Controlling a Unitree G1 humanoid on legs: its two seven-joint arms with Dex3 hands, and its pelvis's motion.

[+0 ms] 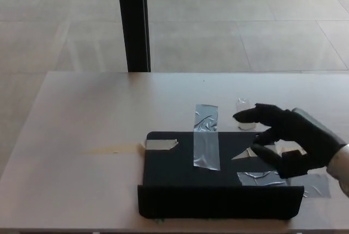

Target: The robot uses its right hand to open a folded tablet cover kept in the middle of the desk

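Observation:
A black tablet cover (180, 166) lies on the pale desk (98, 114), near its front edge. Strips of grey tape (206, 136) and beige tape (161, 145) hold it down. Its near flap (218, 202) stands up along the front. My right hand (289, 138) hovers over the cover's right end, open, with fingers spread and pointing left. It hides the cover's far right corner and part of the tape there. Nothing is in its grasp. My left hand does not show.
A black post (132, 21) rises behind the desk's far edge, with tiled floor (245, 27) beyond. A clear tape strip (243, 106) sticks to the desk behind the cover. More grey tape (316, 186) lies at the cover's right.

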